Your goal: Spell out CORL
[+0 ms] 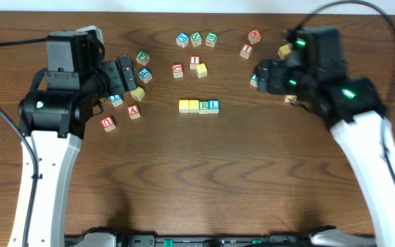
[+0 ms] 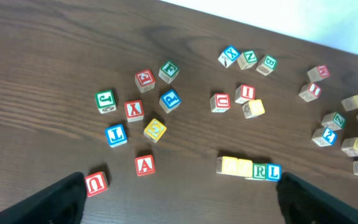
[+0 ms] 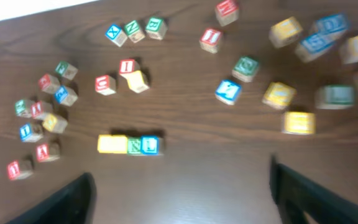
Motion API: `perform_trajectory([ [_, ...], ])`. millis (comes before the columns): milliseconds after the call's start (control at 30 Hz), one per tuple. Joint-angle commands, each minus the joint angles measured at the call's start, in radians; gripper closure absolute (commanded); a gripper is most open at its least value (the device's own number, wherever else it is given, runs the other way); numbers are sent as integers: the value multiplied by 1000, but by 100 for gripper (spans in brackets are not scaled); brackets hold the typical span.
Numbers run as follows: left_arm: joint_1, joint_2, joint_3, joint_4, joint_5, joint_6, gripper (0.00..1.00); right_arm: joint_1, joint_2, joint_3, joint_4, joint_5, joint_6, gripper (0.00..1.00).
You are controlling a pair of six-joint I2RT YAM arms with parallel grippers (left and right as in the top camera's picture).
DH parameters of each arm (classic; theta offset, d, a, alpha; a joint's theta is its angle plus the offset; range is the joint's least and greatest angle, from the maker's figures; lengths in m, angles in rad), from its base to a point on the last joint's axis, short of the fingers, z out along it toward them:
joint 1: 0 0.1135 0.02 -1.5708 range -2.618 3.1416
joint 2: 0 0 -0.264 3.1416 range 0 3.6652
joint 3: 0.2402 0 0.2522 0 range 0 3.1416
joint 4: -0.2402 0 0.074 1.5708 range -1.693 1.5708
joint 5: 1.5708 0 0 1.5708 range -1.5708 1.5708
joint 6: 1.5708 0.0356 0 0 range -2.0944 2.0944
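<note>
A row of four letter blocks (image 1: 198, 106) lies in the middle of the wooden table: two yellow ones, then a green R and a blue L. The row also shows in the left wrist view (image 2: 248, 168) and in the right wrist view (image 3: 129, 144). My left gripper (image 1: 123, 74) is open and empty, raised over the left block cluster. My right gripper (image 1: 266, 75) is open and empty, raised beside the right block cluster. In both wrist views the fingers (image 2: 179, 199) (image 3: 179, 196) are wide apart with nothing between them.
Loose letter blocks lie scattered: a left cluster with a red A (image 1: 134, 111) and a red U (image 1: 108, 123), a back row of three (image 1: 196, 38), a red U (image 1: 177, 70) and red I (image 1: 195, 62) behind the row, and more blocks at the right (image 1: 247, 49).
</note>
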Motion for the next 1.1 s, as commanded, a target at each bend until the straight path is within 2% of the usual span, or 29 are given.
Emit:
perform_trajectory([
  [0,4,16,11,-8,-9,4,2,-27,-109,8,-63,68,-16,1],
  [367,4,16,11,-8,-9,4,2,-31,-442,8,-264,109,-16,1],
  [567,4,16,11,-8,-9,4,2,-31,-539,8,-320,186,-105,1],
  [800,4,17,11,-8,-9,4,2,-31,-577,5,-387,244,-105,1],
  [933,4,16,11,-8,-9,4,2,-31,-584,-45,-300,263,-86,1],
  [1067,4,17,11,-8,-9,4,2,-58,-662,-224,-41,261,-121,1],
])
